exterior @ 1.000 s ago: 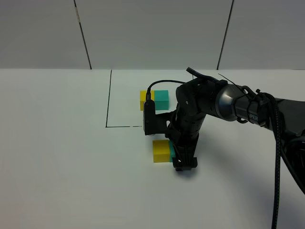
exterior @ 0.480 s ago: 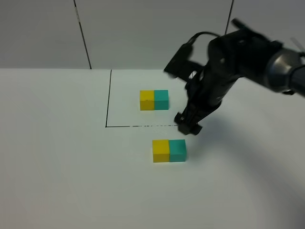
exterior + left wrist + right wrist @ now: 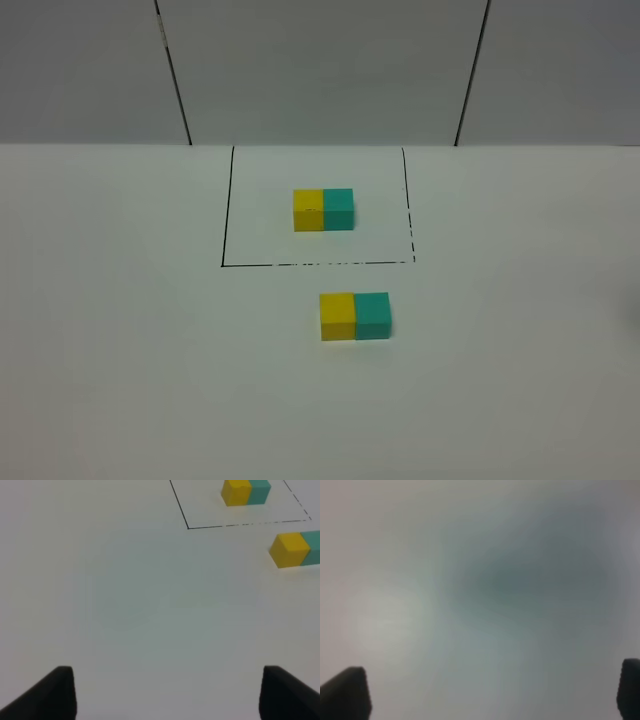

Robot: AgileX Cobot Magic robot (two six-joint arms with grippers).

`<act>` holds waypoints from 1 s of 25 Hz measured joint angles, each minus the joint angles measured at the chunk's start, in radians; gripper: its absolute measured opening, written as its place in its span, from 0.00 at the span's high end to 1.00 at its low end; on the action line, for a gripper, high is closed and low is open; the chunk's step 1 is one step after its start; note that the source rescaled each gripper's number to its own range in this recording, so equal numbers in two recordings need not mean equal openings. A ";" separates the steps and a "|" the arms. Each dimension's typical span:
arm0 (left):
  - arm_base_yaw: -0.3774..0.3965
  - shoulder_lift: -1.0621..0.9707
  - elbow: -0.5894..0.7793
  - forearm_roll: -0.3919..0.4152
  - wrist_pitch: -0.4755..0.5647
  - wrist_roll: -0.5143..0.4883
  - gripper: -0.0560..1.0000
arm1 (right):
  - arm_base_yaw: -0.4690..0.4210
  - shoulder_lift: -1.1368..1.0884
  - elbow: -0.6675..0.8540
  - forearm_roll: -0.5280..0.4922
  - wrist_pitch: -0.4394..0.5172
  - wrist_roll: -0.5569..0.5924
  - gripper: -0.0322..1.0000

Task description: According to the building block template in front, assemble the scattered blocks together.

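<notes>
Both arms are out of the high view, and the desk (image 3: 120,350) carries only the blocks. The template (image 3: 323,210), yellow joined to teal inside the thin black rectangle, sits beyond the loose pair. The yellow block (image 3: 338,316) and teal block (image 3: 372,315) stand just outside that frame, side faces touching, yellow left and teal right, the same order as the template. By the look of it, the assembly is done.

The left claw (image 3: 167,692) hangs spread wide over bare desk, nothing between its dark tips. From it, the yellow block (image 3: 289,550) lies ahead and well off to one side, with the teal block (image 3: 312,547) pressed against its far face and cut by the picture's edge; the template (image 3: 246,492) sits farther ahead again.

The right claw (image 3: 492,692) also gapes with nothing in it; its view is a blur of pale surface, and no block shows there.

The cubes look small, matte and light, probably foam or plain plastic: stiff enough for a firm pinch, not slippery, not fragile. Should either need shifting, the fair grip is across two free opposite side faces, coming straight down so the neighbour is not nudged. Being light, they would likely skid at a glancing touch.
</notes>
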 joint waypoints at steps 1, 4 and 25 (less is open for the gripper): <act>0.000 0.000 0.000 0.000 0.000 0.000 0.33 | -0.043 -0.047 0.062 0.016 -0.040 0.001 0.00; 0.000 0.000 0.000 0.000 0.000 0.000 0.33 | -0.114 -0.243 0.289 0.060 -0.154 0.001 0.00; 0.000 0.000 0.000 0.000 0.000 0.000 0.33 | 0.028 -1.173 0.732 0.032 0.097 0.172 0.00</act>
